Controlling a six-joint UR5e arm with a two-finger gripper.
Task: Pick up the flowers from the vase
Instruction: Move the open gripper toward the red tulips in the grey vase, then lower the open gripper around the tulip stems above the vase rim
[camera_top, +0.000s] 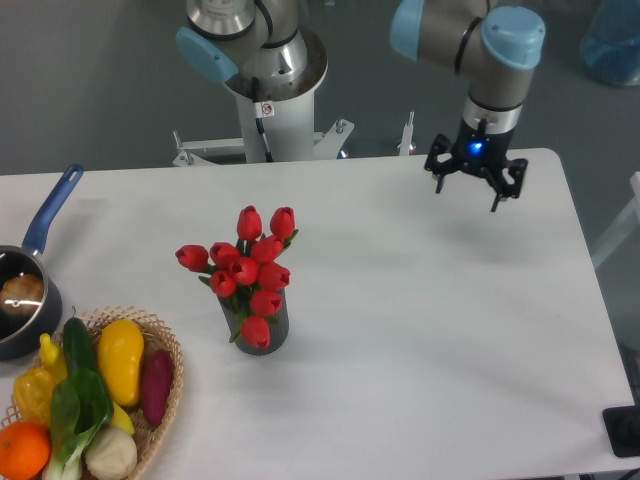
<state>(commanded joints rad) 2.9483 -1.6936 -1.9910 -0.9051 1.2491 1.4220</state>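
The flowers (248, 270) stood in the vase (266, 332) at centre-left, and the gripper (471, 184), upper right, hung far away with jaws spread, grasping nothing.

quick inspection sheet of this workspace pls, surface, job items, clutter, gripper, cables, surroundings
surface: white table, no spills seen.
job's things: flowers, red tulips, stand in the vase, upright, left of centre.
clutter: blue-handled saucepan at the left edge; wicker basket of vegetables at front left.
grippers: gripper open, empty, above the table's far right, well apart from the flowers.
cables: a black one by the arm base behind the table, upper left.
surroundings: arm base behind the table; grey floor; dark object at the right edge, cannot tell what.
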